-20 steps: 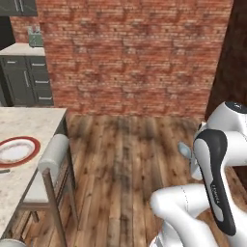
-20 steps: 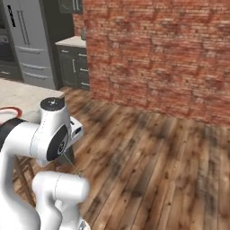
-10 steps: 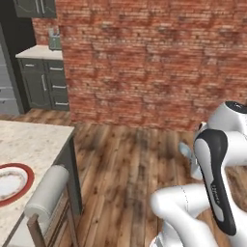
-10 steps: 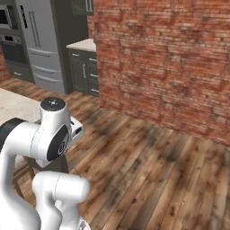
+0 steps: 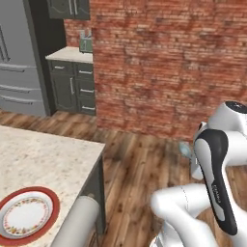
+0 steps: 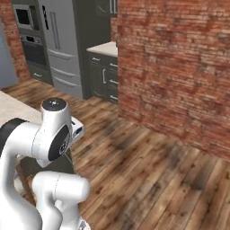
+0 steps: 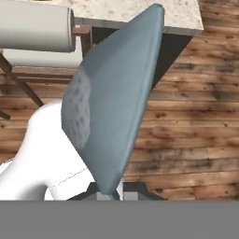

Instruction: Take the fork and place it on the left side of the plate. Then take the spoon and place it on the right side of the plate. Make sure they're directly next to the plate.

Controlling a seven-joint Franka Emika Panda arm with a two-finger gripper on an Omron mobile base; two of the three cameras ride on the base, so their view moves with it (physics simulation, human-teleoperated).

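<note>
One spoon [image 7: 109, 100] is very close to the hand camera. It is pale blue-grey, and its oval bowl takes up the middle of that view. The thin end of the spoon goes down to the gripper [image 7: 113, 192] at the bottom. The dark fingers are pressed together there and pinch the spoon's handle. In the left base view a small bit of the blue spoon [image 5: 185, 150] peeks out just left of the white arm, above the wood floor [image 5: 140, 169].

Down in the left corner of the left base view sits the plate [image 5: 27, 212]. It is round, with a wide red rim and a white speckled middle. It lies flat on the pale stone counter [image 5: 43, 159], near the counter's front edge. The spoon is well apart from the plate, off to the right and over the floor, not over the counter.

A chair [image 5: 77, 222] with a round pale top rail stands just beside the counter's edge. In the hand view the same chair rail [image 7: 35, 28] shows at the top left, with the counter edge [image 7: 140, 11] next to it.

Behind everything is a red brick wall [image 5: 164, 67]. Dark cabinets [image 5: 72, 87] and a big grey fridge [image 6: 63, 45] stand farther back.
</note>
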